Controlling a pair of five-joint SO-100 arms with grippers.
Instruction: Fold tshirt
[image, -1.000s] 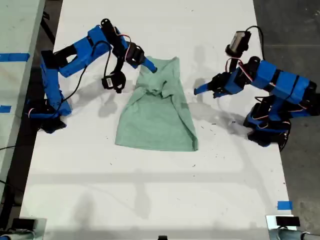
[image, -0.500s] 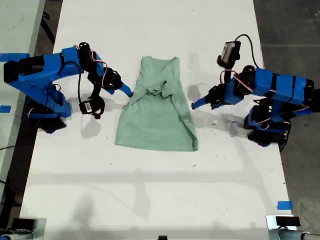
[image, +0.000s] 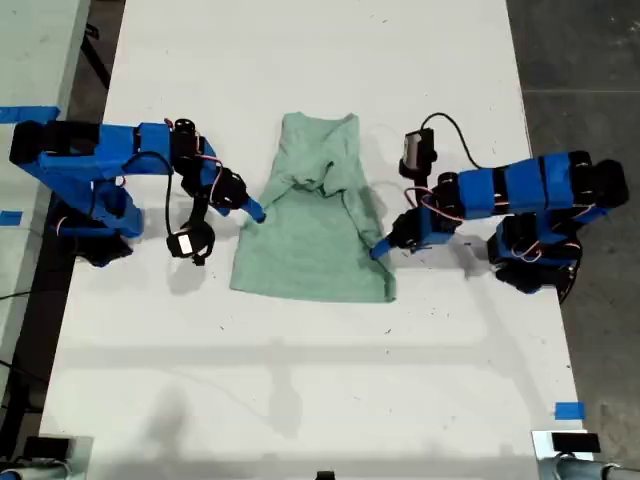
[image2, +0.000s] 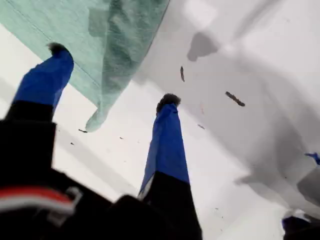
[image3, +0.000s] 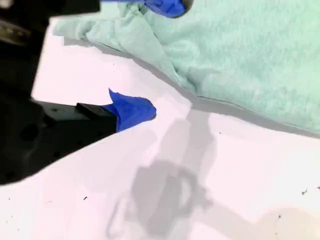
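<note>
Now my first hand (image: 378, 250) and my second hand (image: 256, 213) gape empty at the tshirt (image: 315, 240).

Both arms: blue printed shells, black servo blocks at the joints, thin black cables looped outside. My first gripper (image2: 112, 75) and my second gripper (image3: 162, 55): black finger bodies with blue tips, dark scuffed ends. Each arm carries a small boxy camera module.
</note>
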